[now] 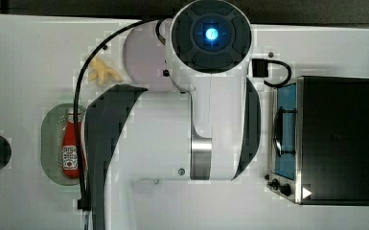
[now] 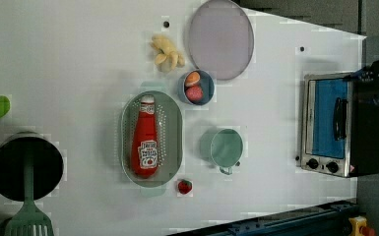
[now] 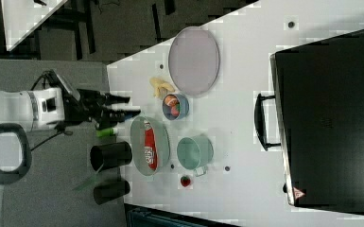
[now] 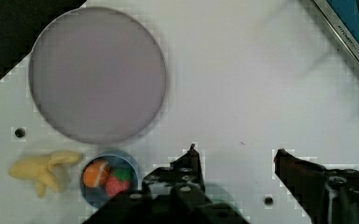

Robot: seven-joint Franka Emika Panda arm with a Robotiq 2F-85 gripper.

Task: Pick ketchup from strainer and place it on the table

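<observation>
You are at the very start of the pick: nothing is grasped yet, and the approach to the strainer is not begun, as far as these views let you judge. The table [image 2: 78,59] carries everything, with the toaster oven [image 2: 332,125] at the far end from the strainer [image 2: 174,132], which you should take as your landmark. The ketchup [image 2: 145,140] lies flat inside the strainer, lengthwise along the oval, its white cap toward the end nearest the bananas [image 2: 166,52]. Beyond the bananas sits the grey-lilac plate [image 2: 220,39]; a small blue bowl of fruit [image 2: 197,87] stands just beside the strainer's rim, the green cup [image 2: 226,147] is near its long side, and a strawberry [image 2: 184,186] lies close to the opposite end from the cap. The gripper [image 4: 235,154] hangs above the table with its jaws spread wide and holding nothing; in the wrist view it looks over the plate and the fruit bowl, not over the strainer. Your next move calls for carrying the gripper across to above the strainer, turning the jaws to span the bottle's narrow width, then descending without catching the rim. In the top view the arm [image 1: 211,120] covers the cup, the bowl and part of the strainer, and how high the gripper sits is hard to judge.
</observation>
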